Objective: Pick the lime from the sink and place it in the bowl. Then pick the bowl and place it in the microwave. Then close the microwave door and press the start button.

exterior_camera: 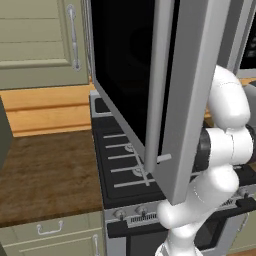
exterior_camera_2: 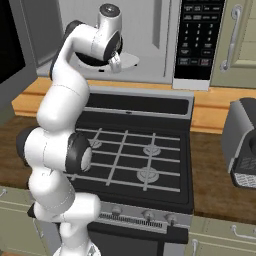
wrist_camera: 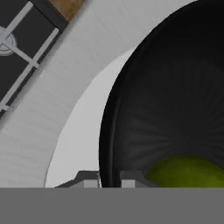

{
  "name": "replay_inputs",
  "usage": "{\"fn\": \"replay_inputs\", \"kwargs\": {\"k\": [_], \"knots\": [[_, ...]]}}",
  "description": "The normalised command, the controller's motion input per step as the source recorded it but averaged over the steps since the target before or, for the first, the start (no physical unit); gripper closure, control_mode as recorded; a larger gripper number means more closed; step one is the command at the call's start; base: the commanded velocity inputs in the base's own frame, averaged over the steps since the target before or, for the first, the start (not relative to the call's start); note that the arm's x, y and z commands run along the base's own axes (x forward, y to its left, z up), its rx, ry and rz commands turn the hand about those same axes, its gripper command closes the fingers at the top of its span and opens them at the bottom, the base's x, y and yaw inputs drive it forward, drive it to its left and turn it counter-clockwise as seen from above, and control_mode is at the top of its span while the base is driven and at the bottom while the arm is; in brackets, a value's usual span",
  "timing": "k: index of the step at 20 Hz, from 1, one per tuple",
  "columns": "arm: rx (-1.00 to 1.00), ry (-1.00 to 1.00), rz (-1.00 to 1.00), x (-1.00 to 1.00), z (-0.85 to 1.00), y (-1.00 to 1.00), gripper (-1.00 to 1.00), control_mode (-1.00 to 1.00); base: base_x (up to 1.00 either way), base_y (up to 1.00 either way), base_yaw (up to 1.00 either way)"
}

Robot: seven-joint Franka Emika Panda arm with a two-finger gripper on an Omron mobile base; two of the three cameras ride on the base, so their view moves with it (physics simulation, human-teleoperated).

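Note:
My gripper (wrist_camera: 109, 180) is shut on the rim of the black bowl (wrist_camera: 175, 109), one finger inside the rim and one outside. The yellow-green lime (wrist_camera: 188, 173) lies in the bottom of the bowl. The bowl (exterior_camera_2: 92, 62) hangs just over the pale round turntable (wrist_camera: 83, 144) inside the microwave (exterior_camera_2: 150, 45), with my gripper (exterior_camera_2: 114, 61) reaching into the cavity. The microwave door (exterior_camera: 172, 100) stands wide open, swung out to the left over the stove. The keypad panel (exterior_camera_2: 197, 35) is at the microwave's right. The sink is out of view.
A black gas stove (exterior_camera_2: 135, 150) lies directly under the microwave. A grey coffee machine (exterior_camera_2: 242, 145) stands on the wooden counter (exterior_camera_2: 220, 175) to the right. More counter (exterior_camera: 45, 170) runs to the left, with green cabinets (exterior_camera: 35, 40) above it.

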Motion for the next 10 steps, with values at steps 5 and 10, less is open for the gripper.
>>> {"fn": "replay_inputs", "kwargs": {"k": [5,10], "knots": [[0.00,0.03,0.00,0.34,0.00,0.05,1.00,-1.00,0.00,0.00,0.00],[0.00,0.01,0.00,-0.03,-0.01,0.00,-1.00,-1.00,0.00,0.00,0.00]]}}
